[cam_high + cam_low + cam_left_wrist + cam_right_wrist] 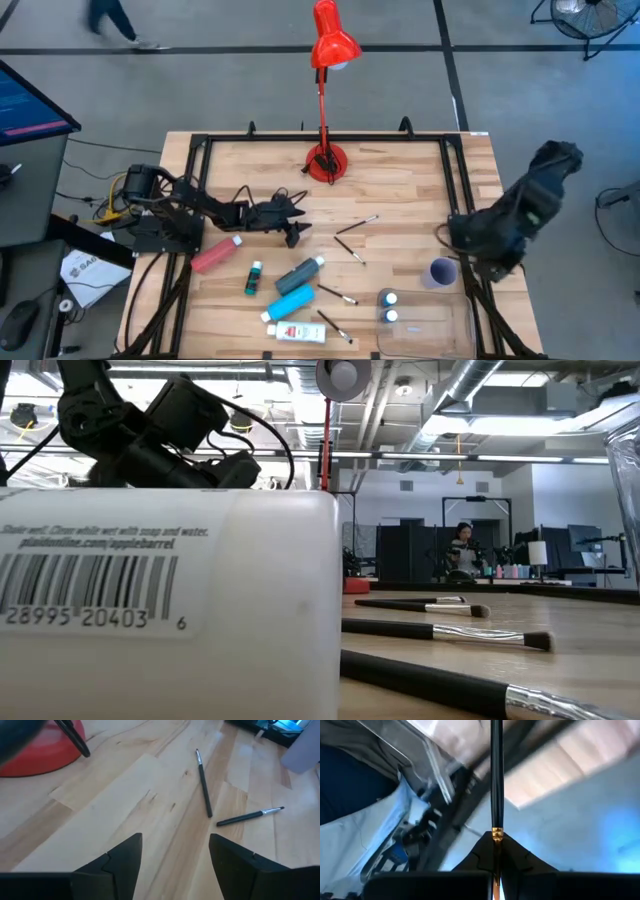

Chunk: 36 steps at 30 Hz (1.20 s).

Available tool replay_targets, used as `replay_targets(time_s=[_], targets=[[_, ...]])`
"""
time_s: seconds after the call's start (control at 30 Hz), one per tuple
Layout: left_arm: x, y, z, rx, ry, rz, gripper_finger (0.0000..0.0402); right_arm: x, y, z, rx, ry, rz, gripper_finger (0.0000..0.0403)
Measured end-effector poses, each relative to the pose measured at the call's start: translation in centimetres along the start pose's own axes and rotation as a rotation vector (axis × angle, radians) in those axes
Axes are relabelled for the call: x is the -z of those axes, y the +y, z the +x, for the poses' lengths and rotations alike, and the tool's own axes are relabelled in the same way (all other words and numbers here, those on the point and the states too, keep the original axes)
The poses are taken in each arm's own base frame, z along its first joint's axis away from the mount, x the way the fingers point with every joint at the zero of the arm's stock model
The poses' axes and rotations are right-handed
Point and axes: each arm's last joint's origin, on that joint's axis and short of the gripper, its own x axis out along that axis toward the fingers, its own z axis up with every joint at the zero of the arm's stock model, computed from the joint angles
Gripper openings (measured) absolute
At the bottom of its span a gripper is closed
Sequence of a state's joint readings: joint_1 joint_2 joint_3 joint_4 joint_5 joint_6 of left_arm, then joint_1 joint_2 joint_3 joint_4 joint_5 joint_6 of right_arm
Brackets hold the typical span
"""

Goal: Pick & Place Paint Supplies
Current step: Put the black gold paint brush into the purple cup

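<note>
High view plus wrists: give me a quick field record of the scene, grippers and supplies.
left gripper: open, empty, over bare wood near the lamp base
right gripper: shut on a thin dark paintbrush, at the table's right edge
loose brushes: two ahead of the left gripper, more near the tubes
tubes: pink-red, teal, blue, white
green bottle: lying beside the pink-red tube
red lamp: standing at the far edge
lilac cup: by the right arm

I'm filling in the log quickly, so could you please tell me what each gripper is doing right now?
Left gripper: open, empty, above the table.
Right gripper: shut on a paintbrush.
</note>
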<state>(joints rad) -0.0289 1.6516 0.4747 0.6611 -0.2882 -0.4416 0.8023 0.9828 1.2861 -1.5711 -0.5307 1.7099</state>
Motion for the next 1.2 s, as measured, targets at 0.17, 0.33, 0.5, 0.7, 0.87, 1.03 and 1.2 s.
replay_targets(time_s=[0.17, 0.33, 0.5, 0.7, 0.87, 1.03, 1.2], targets=[[0.3, -0.7, -0.2, 0.013, 0.000, -0.001, 0.0208, 1.3, -1.7, -0.3, 0.014, 0.040, 0.088, 0.0000], [0.7, -1.4, -0.5, 0.014, -0.007, -0.004, 0.0208, 1.7, -1.9, -0.1, 0.039, 0.049, 0.119, 0.0000], [0.9, -2.0, -0.7, 0.028, -0.004, -0.016, 0.0208, 1.7, -1.1, 0.2, 0.033, 0.069, 0.097, 0.0000], [1.3, -2.7, -1.1, 0.035, -0.008, -0.010, 0.0208, 1.2, 0.3, 0.4, -0.006, 0.079, 0.053, 0.0000], [1.5, -3.2, -1.2, 0.047, -0.006, -0.023, 0.0208, 0.8, 1.2, 0.8, 0.010, 0.105, 0.047, 0.0000], [1.7, -3.4, -1.4, 0.048, -0.009, -0.020, 0.0208, 0.0, 2.2, 1.1, 0.011, 0.105, 0.019, 0.0000], [1.7, -3.5, -1.4, 0.046, -0.012, -0.019, 0.0208, -1.2, 3.2, 1.5, 0.052, 0.113, 0.015, 0.0000]])
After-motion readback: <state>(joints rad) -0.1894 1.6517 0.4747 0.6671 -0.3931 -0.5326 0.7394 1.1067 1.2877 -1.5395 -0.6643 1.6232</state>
